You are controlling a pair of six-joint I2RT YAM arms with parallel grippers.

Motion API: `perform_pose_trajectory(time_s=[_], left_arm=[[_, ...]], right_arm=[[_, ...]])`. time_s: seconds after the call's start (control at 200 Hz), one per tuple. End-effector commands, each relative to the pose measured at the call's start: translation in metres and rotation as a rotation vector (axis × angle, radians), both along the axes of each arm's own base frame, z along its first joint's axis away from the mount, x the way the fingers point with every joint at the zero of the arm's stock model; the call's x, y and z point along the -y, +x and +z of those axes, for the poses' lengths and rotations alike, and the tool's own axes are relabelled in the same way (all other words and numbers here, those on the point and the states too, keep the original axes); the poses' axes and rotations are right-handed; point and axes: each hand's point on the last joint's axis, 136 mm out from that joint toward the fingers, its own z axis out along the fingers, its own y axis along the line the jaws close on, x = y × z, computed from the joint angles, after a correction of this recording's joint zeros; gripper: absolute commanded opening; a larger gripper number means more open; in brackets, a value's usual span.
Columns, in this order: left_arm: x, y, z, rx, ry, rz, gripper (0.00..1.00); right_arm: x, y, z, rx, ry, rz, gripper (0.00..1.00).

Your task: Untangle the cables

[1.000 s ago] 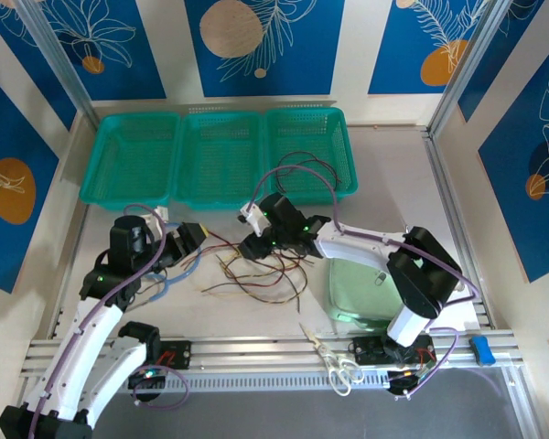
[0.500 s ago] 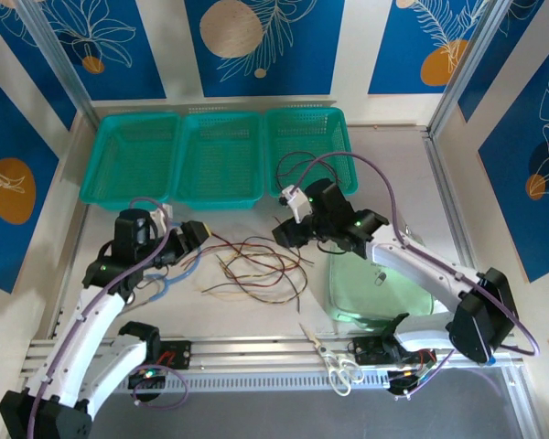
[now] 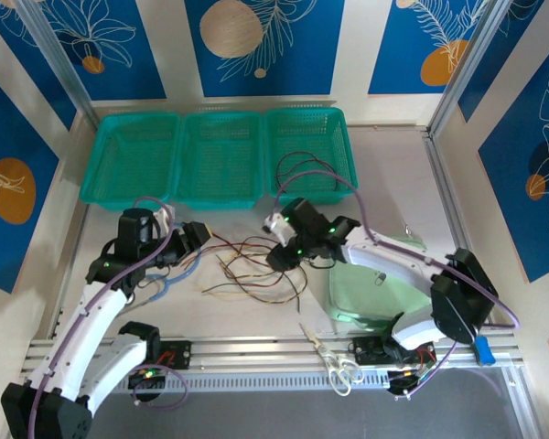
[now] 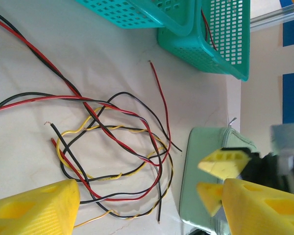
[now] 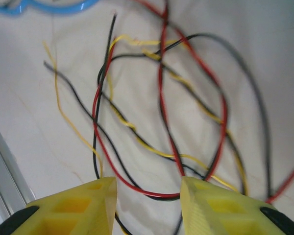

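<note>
My right claw [image 5: 147, 188], fingers apart and empty, hovers just above the cables [image 5: 161, 122]; my left claw [image 4: 152, 192] is spread wide too, holding nothing. Red, black and yellow strands lie crossed in one loose heap on the surface [image 3: 393, 192] between them — untangling looks barely begun. Beyond stand teal baskets [image 3: 221, 203].

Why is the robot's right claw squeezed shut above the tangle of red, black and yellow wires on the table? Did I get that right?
Not quite. The right gripper is open, not squeezed shut: in the right wrist view its yellow fingers stand apart with nothing between them. The rest is right: it is above the tangle of red, black and yellow wires on the table.
</note>
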Motion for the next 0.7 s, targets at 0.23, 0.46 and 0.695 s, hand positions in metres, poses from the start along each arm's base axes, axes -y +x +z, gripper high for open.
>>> perform_pose_trajectory(time_s=[0.23, 0.46, 0.695], left_arm=[[0.003, -0.006, -0.001, 0.017, -0.012, -0.024, 0.76], [0.001, -0.012, -0.003, 0.011, -0.007, -0.028, 0.77], [0.003, -0.013, 0.000, 0.011, -0.039, -0.016, 0.77]], right_arm=[[-0.037, -0.048, -0.052, -0.031, -0.121, 0.201, 0.38], [-0.061, -0.071, -0.067, 0.067, -0.128, 0.359, 0.35], [-0.061, -0.065, -0.085, 0.062, -0.193, 0.387, 0.33]])
